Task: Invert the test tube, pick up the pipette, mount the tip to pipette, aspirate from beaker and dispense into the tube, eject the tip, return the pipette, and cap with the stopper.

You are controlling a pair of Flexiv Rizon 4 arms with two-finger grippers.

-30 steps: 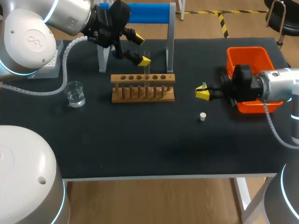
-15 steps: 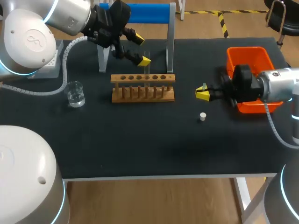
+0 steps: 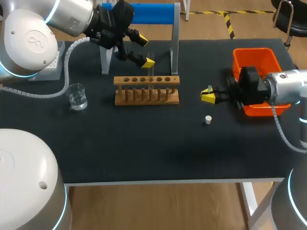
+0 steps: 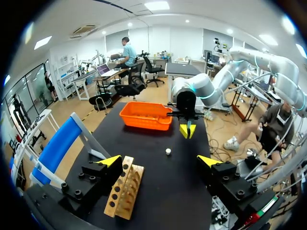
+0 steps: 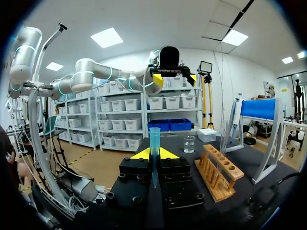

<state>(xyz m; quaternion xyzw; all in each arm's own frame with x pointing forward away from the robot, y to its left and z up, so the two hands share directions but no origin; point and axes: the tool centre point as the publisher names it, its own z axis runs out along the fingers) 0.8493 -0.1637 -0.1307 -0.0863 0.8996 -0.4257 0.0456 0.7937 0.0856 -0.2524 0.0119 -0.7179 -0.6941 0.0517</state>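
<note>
Nothing has shifted over the last second: both arms and everything on the surface (image 3: 158,143) sit just where they were.

The left end effector (image 3: 145,50) hangs with its fingers spread wide and nothing between them, over the far side of the wooden rack (image 3: 147,91). The clear test tube (image 3: 151,67) stands upright in one of the rack's holes, right beside the nearer yellow fingertip. I cannot tell whether they touch, nor which end of the tube is up.

The right end effector (image 5: 154,154) is closed narrowly on a blue pipette tip (image 5: 154,141), which stands up between its fingers. It hovers over the surface between the rack and the orange bin (image 3: 256,60).

The white stopper (image 3: 207,120) lies on the surface near the right end effector and well apart from the tube. The beaker (image 3: 77,97), holding clear liquid, stands off to the left of the rack.

By my reading the job is at an early stage. A tip is in hand, but no pipette is in either end effector, and I cannot pick one out. The tube is uncapped. Mounting the tip, aspirating, dispensing, ejecting, returning the pipette and capping all appear left to do.
</note>
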